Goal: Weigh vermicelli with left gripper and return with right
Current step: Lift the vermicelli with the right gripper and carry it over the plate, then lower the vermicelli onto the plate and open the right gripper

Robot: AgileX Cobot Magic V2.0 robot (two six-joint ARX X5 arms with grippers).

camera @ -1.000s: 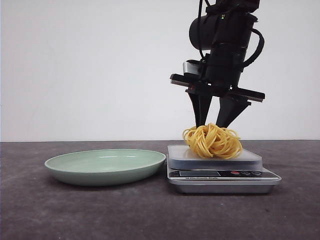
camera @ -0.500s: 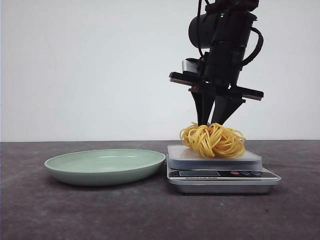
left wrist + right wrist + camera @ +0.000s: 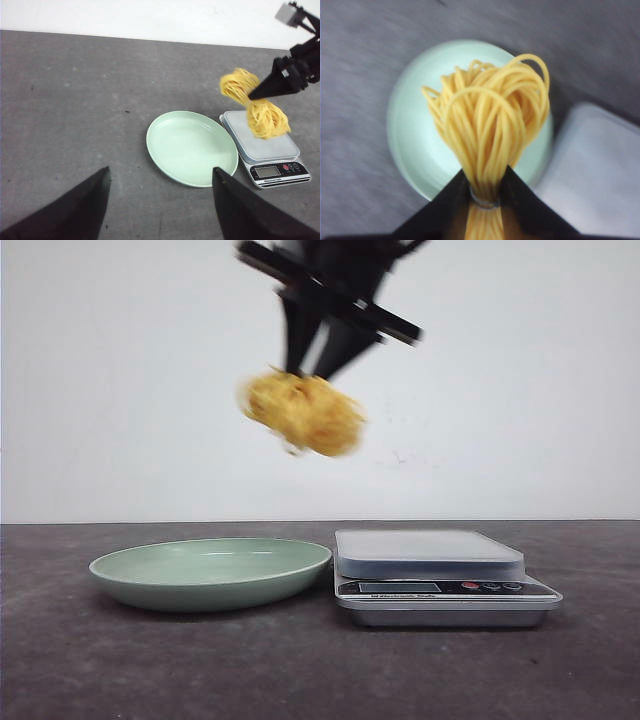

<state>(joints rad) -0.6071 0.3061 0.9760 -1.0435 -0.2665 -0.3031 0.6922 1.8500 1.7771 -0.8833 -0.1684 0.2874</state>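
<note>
Vermicelli [image 3: 490, 130] is pinched between my right gripper [image 3: 485, 192] fingers, jaws closed on its waist, the nest hanging just past my tips. A moment ago it sat on the scale [image 3: 430, 552]; now it is airborne, so weighing looks finished. Beyond it waits the plate [image 3: 410, 140], my drop point. Farther off, my left gripper [image 3: 160, 200] stands open, empty.

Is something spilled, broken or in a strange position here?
Nothing stands out. The vermicelli hangs as one bundle in the right gripper, in the air. The plate and the scale sit level, with no loose strands on them.
</note>
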